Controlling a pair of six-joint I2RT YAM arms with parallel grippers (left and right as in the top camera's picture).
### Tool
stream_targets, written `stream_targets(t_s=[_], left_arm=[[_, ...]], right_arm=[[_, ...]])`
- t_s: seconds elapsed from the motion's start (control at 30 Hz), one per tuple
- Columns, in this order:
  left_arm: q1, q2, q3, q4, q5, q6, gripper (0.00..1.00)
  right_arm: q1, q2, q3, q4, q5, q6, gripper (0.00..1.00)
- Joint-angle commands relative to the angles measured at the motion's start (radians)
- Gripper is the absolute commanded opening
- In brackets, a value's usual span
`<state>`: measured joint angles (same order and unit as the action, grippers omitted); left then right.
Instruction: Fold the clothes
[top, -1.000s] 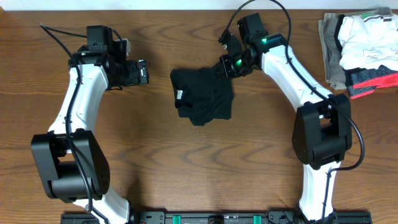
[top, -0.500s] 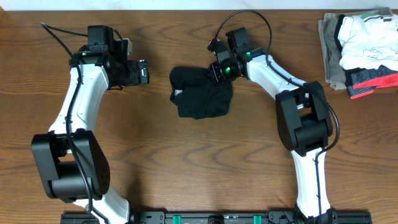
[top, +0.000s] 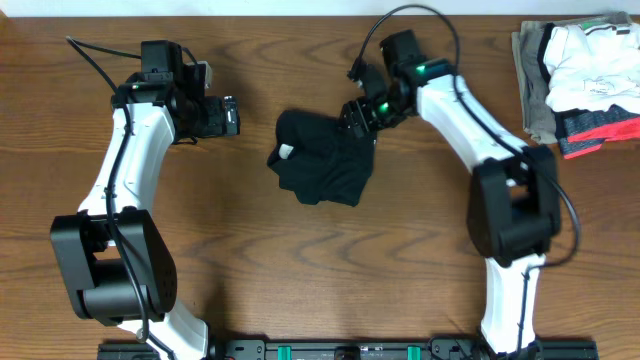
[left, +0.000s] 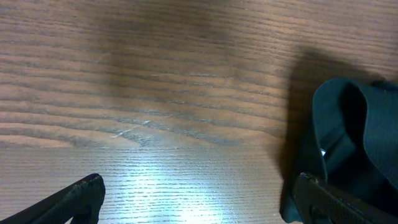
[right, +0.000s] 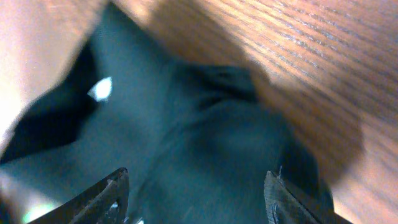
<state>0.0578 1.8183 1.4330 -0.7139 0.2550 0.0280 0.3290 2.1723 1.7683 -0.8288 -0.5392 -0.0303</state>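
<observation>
Right gripper (top: 361, 113) sat spread over the black garment (top: 325, 165); folding well probably needed 1 firm pinch at a corner, not mid-cloth.

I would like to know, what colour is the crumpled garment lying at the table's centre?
The garment is black, with a small white tag; clearest in the overhead view.

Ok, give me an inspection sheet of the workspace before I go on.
Surface: wooden table, brown grain.
Job's things: black garment crumpled at centre; pile of clothes at the far right corner.
Clutter: nothing seen.
Grippers: left gripper open over bare wood; right gripper at the garment's top right edge, grip unclear.
Cables: black cable looped above the right arm; thin cable by the left arm.
Surroundings: black rail along the near edge.
</observation>
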Motion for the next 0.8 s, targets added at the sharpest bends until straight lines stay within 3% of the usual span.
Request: stream_targets(t_s=[0.0, 0.03, 0.17, 0.23, 0.4, 0.47, 0.53, 0.67, 0.77], left_arm=[[0.002, -0.008, 0.009, -0.003, -0.006, 0.017, 0.98], [0.002, -0.008, 0.009, -0.002, -0.006, 0.017, 0.98], [0.002, -0.008, 0.009, -0.003, -0.006, 0.018, 0.98], [0.002, -0.008, 0.009, -0.003, -0.006, 0.017, 0.98], [0.002, -0.008, 0.009, 0.0, -0.006, 0.017, 0.98], [0.002, -0.008, 0.009, 0.004, -0.006, 0.017, 0.98], [0.002, -0.008, 0.009, 0.009, -0.006, 0.017, 0.98], [0.002, -0.008, 0.009, 0.007, -0.006, 0.017, 0.98], [0.002, -0.008, 0.009, 0.007, -0.006, 0.017, 0.98]], right_arm=[[-0.006, -0.095, 0.019, -0.044, -0.026, -0.031, 0.61], [-0.006, -0.105, 0.019, -0.061, -0.027, -0.031, 0.55], [0.013, -0.113, 0.018, -0.162, -0.026, -0.031, 0.16], [0.027, -0.109, 0.005, -0.212, -0.021, -0.032, 0.04], [0.068, -0.109, -0.067, -0.214, 0.063, -0.031, 0.02], [0.084, -0.109, -0.117, -0.141, 0.068, -0.039, 0.06], [0.104, -0.109, -0.178, -0.047, 0.087, -0.054, 0.18], [0.148, -0.108, -0.315, 0.111, 0.248, -0.054, 0.7], [0.163, -0.101, -0.402, 0.196, 0.307, -0.116, 0.92]])
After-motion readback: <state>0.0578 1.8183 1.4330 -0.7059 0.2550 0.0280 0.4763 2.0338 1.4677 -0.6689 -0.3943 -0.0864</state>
